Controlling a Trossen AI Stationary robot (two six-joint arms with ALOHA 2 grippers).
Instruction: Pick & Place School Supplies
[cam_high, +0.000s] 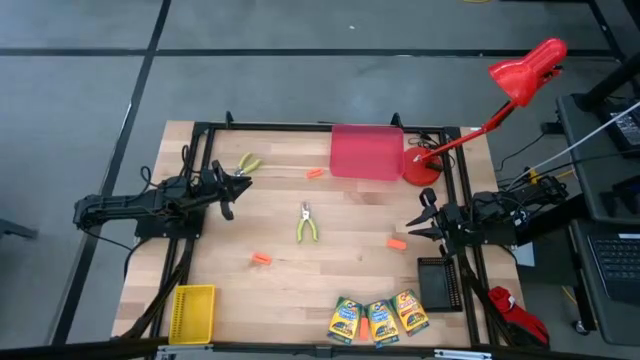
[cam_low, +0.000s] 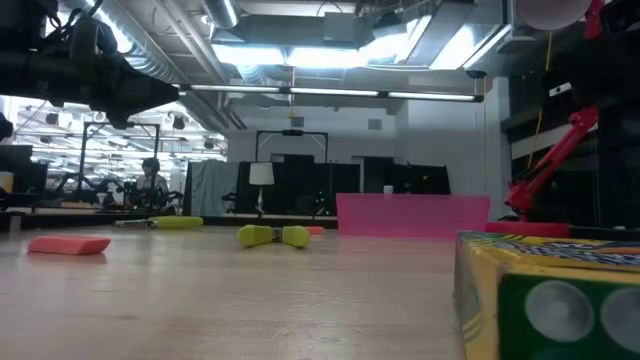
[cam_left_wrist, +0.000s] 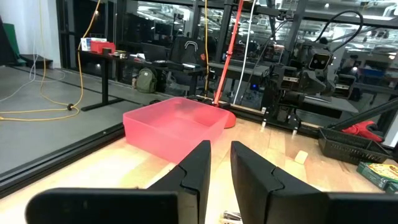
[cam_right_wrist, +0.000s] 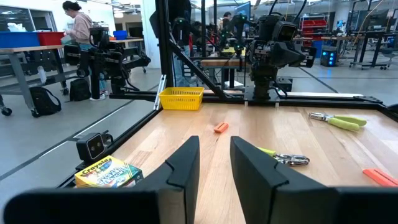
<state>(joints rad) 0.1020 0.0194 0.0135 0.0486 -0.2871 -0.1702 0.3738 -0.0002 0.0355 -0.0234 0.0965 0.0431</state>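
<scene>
Three green-and-yellow crayon boxes (cam_high: 381, 320) lie side by side at the table's near edge; one (cam_low: 550, 295) fills the low view's right corner. One pair of pliers (cam_high: 307, 222) lies at the table's middle, and another (cam_high: 248, 163) lies at the far left. Four orange sticks (cam_high: 315, 173) (cam_high: 262, 259) (cam_high: 397, 242) lie scattered on the wood. My left gripper (cam_high: 240, 185) hovers level at the left side, slightly open and with nothing between its fingers (cam_left_wrist: 221, 149). My right gripper (cam_high: 420, 222) hovers level at the right side, open and with nothing between its fingers (cam_right_wrist: 215, 143).
A red bin (cam_high: 367, 152) stands at the far middle, with a red lamp's base (cam_high: 420, 168) beside it. A yellow bin (cam_high: 193, 311) sits at the near left corner and a black bin (cam_high: 435, 283) at the near right. A black frame rail (cam_high: 330, 127) borders the table.
</scene>
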